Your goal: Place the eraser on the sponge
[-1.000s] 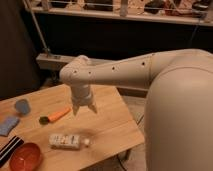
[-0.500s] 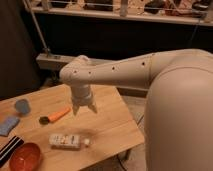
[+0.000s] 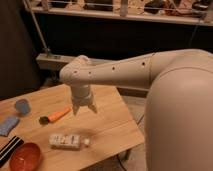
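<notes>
Over mid-table with gripper (image 3: 84, 109) spread, empty: reach near-left for eraser (image 3: 9, 149), pinch across narrow width. Avoid bowl (image 3: 25, 156); sponge (image 3: 7, 125) just beyond.

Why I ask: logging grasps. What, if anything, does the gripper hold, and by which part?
Nothing. The gripper hangs open and empty above the table; the eraser lies at its left edge.

Warm, dim indoor light: the far background under the railing (image 3: 120, 14) is almost black, while the wooden table (image 3: 107, 127) at the near left glows amber. Light falls from above onto the pale arm (image 3: 125, 72) — its upper side is bright, its underside shaded. The tool (image 3: 84, 111) hangs over the middle of the table, fingers spread, softly lit and without glare.
</notes>
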Robot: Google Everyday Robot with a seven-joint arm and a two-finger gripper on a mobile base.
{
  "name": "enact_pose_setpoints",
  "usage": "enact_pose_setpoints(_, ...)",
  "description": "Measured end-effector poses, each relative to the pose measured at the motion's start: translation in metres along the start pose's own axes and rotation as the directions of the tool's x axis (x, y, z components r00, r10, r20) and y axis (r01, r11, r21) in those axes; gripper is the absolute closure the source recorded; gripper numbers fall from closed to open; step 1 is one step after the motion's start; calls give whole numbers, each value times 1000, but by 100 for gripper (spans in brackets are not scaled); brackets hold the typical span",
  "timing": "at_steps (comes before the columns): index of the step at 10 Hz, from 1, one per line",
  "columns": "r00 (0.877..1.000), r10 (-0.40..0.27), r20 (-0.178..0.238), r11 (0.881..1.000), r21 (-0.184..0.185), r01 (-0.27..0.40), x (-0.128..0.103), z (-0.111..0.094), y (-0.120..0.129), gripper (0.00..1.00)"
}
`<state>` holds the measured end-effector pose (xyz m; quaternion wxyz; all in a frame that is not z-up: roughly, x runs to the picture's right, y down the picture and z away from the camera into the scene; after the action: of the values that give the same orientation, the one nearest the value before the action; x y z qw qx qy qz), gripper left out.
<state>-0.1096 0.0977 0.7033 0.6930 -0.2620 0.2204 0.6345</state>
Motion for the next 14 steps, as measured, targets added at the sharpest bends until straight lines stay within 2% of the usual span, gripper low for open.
enact_pose_setpoints(1, 997, -68, 34, 998, 9, 68, -8, -3, 9, 35)
enact_pose_setpoints(2, 984, -163, 67, 987, 25, 161, -17, -6, 26, 35)
enact_pose_setpoints(3, 953, -290, 92, 957, 42, 287, -21, -7, 53, 35)
enact_pose_setpoints(4, 920, -379, 102, 926, 52, 375, -21, -7, 73, 35)
enact_pose_setpoints(5, 893, -437, 104, 899, 57, 434, -19, -6, 86, 35)
enact_pose_setpoints(6, 826, -555, 100, 832, 58, 552, -10, -4, 111, 35)
enact_pose_setpoints(7, 789, -606, 96, 795, 55, 604, -6, -2, 121, 35)
enact_pose_setpoints(8, 728, -680, 89, 733, 49, 678, 3, 0, 137, 35)
enact_pose_setpoints(9, 644, -761, 78, 648, 43, 760, 13, 3, 156, 35)
enact_pose_setpoints(10, 583, -810, 69, 586, 39, 810, 21, 6, 169, 35)
enact_pose_setpoints(11, 481, -875, 58, 484, 36, 874, 32, 10, 189, 35)
enact_pose_setpoints(12, 395, -917, 48, 397, 35, 917, 41, 13, 205, 35)
enact_pose_setpoints(13, 300, -953, 37, 301, 33, 953, 49, 17, 221, 35)
enact_pose_setpoints(14, 211, -977, 26, 212, 36, 977, 55, 21, 235, 35)
